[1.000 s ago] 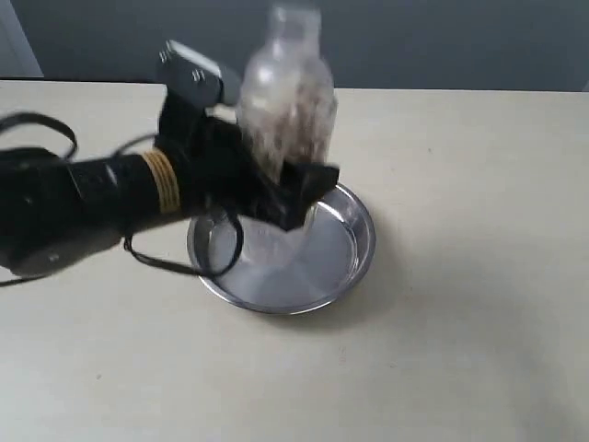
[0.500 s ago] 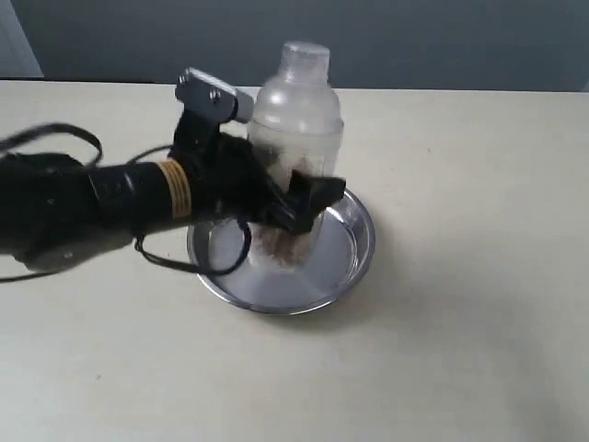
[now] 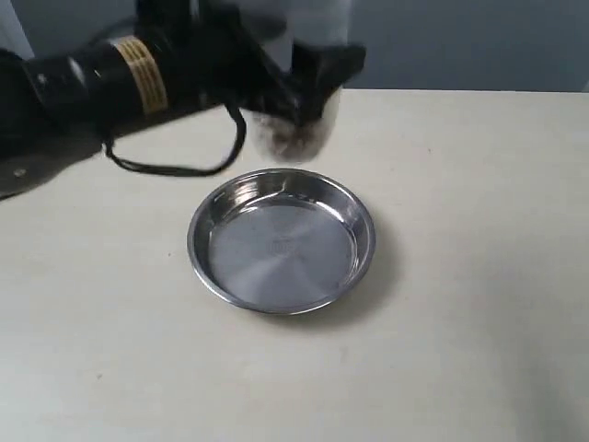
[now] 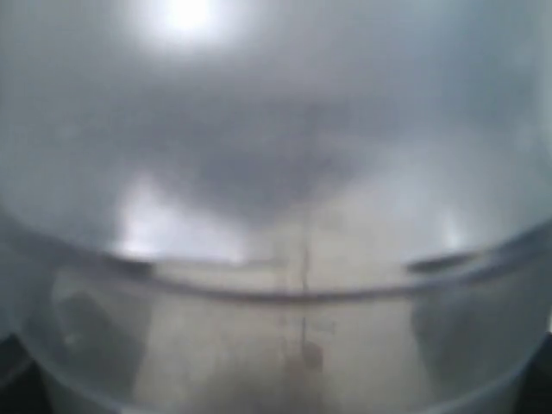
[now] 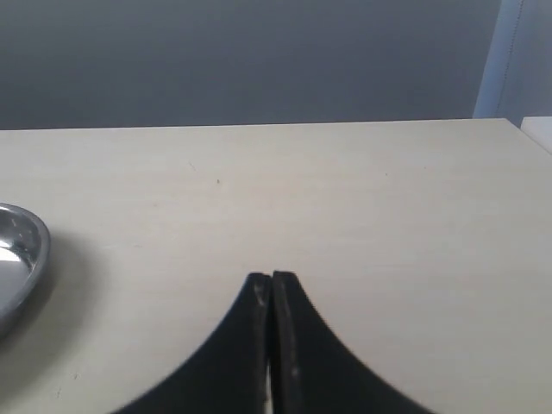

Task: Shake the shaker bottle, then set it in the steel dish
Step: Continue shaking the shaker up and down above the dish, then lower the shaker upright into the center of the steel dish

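Observation:
My left gripper is shut on the shaker bottle, held high near the top edge of the exterior view. Only the bottle's base with reddish-brown grains shows there; its top is cut off. The clear bottle fills the left wrist view, blurred. The steel dish lies on the table below and in front of the bottle, with nothing in it. Its rim shows at the edge of the right wrist view. My right gripper is shut with nothing in it, low over the table, out of the exterior view.
The cream table stretches to the right of the dish. A black cable hangs from the left arm above the table, behind the dish. A grey wall stands behind the table.
The left gripper has lifted the bottle higher above the dish, towards the top of the view. The dish now lies bare. The bottle had been lower in the air above the dish half a second before.

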